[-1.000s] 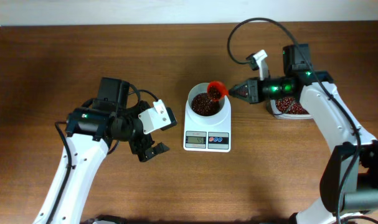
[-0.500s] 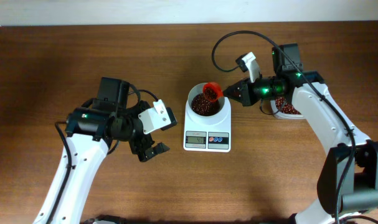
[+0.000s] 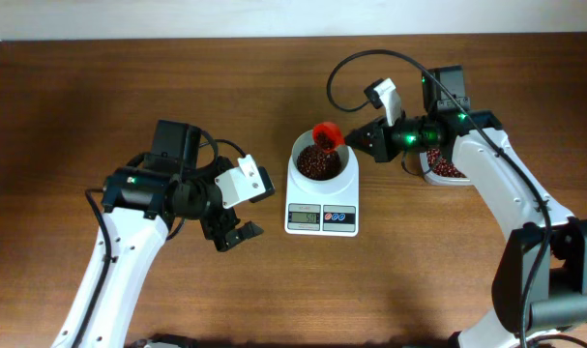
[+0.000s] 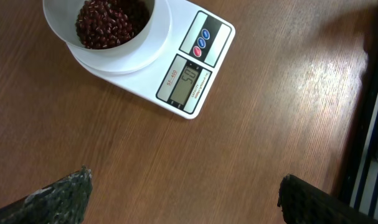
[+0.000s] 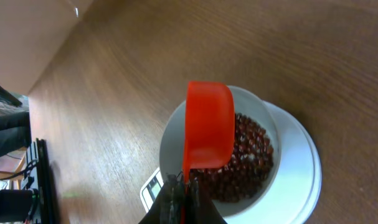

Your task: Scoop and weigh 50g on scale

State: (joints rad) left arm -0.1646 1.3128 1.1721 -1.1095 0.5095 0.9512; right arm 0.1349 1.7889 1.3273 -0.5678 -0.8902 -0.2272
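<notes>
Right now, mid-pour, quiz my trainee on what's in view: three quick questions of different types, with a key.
1. True or false: the left pincer is open and empty, off to one side of the scale.
2. The red scoop gripped by the right pincer is over: A) the white bowl, B) the buttons, C) the tabletop.
3. What fills the bowl?
Key: 1 true. 2 A. 3 dark red beans.
</notes>
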